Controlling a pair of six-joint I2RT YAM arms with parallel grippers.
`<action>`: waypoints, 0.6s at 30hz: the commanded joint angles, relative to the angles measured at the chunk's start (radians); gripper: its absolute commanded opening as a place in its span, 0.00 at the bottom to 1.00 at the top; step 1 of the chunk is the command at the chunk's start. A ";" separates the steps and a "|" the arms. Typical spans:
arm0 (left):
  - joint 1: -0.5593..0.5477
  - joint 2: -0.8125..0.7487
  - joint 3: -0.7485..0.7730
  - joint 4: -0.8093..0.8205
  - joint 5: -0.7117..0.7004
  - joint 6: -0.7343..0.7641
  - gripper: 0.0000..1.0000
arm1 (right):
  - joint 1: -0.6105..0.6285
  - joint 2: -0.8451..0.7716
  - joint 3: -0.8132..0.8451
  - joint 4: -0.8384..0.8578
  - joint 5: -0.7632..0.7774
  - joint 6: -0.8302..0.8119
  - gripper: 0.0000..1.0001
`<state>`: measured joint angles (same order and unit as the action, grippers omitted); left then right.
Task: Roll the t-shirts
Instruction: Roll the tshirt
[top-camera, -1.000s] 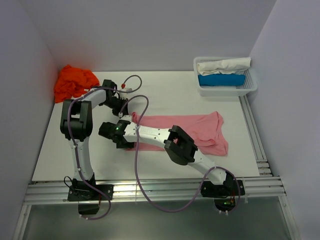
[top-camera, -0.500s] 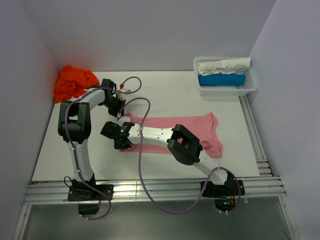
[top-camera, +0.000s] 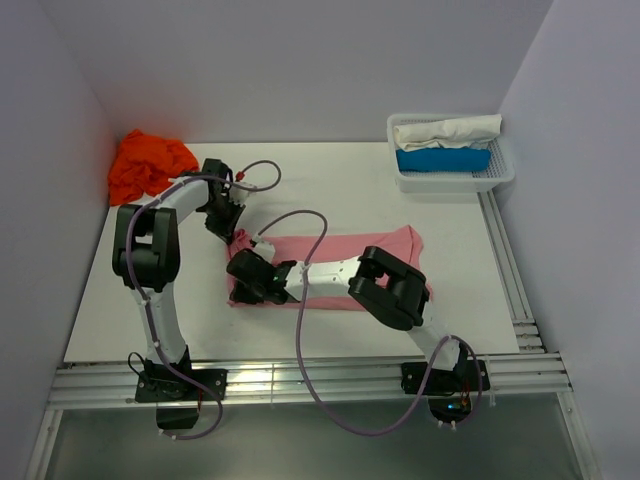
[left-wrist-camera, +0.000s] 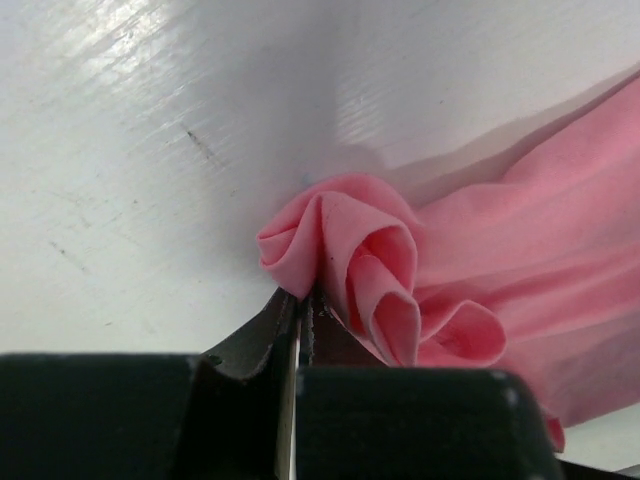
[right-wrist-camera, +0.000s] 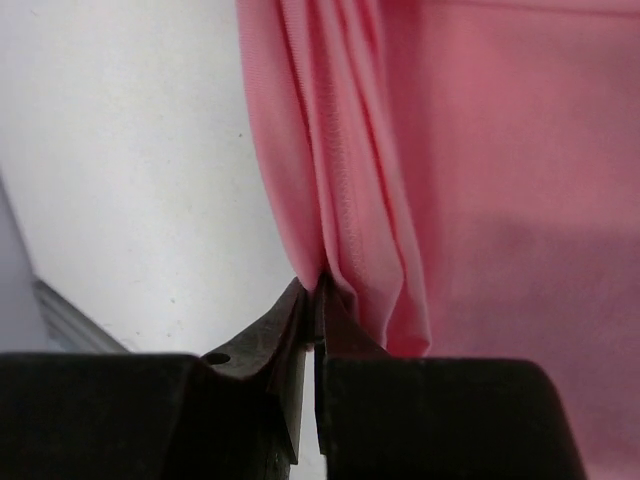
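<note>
The pink t-shirt (top-camera: 345, 255) lies folded lengthwise across the middle of the white table. My left gripper (top-camera: 234, 232) is shut on its far-left corner, which bunches into rolled folds in the left wrist view (left-wrist-camera: 350, 260). My right gripper (top-camera: 250, 285) is shut on the shirt's near-left edge, pinching gathered pleats in the right wrist view (right-wrist-camera: 345, 230). The left end of the shirt is held by both grippers. The orange t-shirt (top-camera: 148, 163) lies crumpled in the far-left corner, untouched.
A white lattice basket (top-camera: 503, 170) at the far right holds a rolled white cloth (top-camera: 447, 131) and a rolled blue cloth (top-camera: 442, 159). Walls close the left, back and right sides. A metal rail (top-camera: 300, 380) runs along the near edge.
Both grippers have moved left with the shirt's left end. The shirt looks about as long as before, and its right end has drawn in to the left.
</note>
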<state>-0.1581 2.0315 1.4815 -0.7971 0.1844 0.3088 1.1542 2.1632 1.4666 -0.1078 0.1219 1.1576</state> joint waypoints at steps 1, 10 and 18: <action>-0.024 -0.022 0.054 0.027 -0.115 0.018 0.01 | -0.008 -0.078 -0.104 0.209 -0.077 0.088 0.04; -0.101 -0.020 0.128 -0.019 -0.221 -0.005 0.04 | -0.022 -0.106 -0.221 0.414 -0.117 0.137 0.03; -0.166 -0.005 0.168 -0.048 -0.266 -0.023 0.08 | -0.025 -0.167 -0.302 0.454 -0.073 0.166 0.04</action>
<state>-0.3077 2.0319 1.5871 -0.8780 -0.0254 0.2932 1.1221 2.0830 1.1896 0.3042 0.0605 1.2980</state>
